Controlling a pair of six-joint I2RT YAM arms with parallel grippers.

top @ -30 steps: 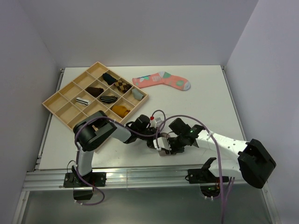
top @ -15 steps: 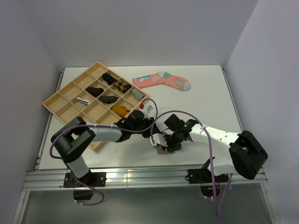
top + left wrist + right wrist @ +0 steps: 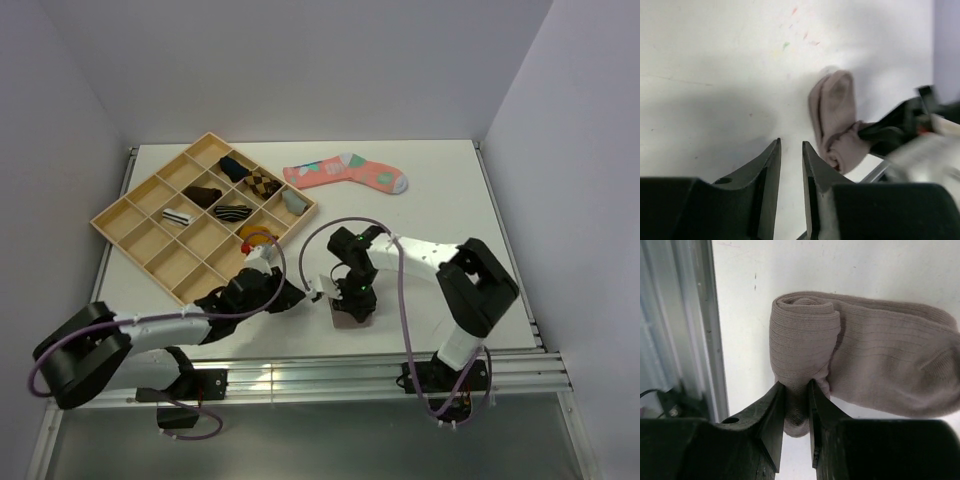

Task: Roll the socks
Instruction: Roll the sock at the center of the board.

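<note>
At the near edge, just behind the metal rail (image 3: 300, 375), on the white table (image 3: 450, 200): the taupe sock (image 3: 880, 375), partly rolled. Pinched at its rolled end by the right gripper (image 3: 795, 387), jaws almost together on the fabric. Just beside it, low, the left gripper (image 3: 790, 145), jaws a narrow slit apart (only bare table between). Farther back, a wooden tray (image 3: 128, 216) and a coral sock (image 3: 345, 172) lying flat. Behind, plain pale walls (image 3: 300, 70).

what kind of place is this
Probably a robotics lab bench, not a home: a white table walled by plain panels, an aluminium rail at its near edge, and a wooden sorting tray of bundled socks.
</note>
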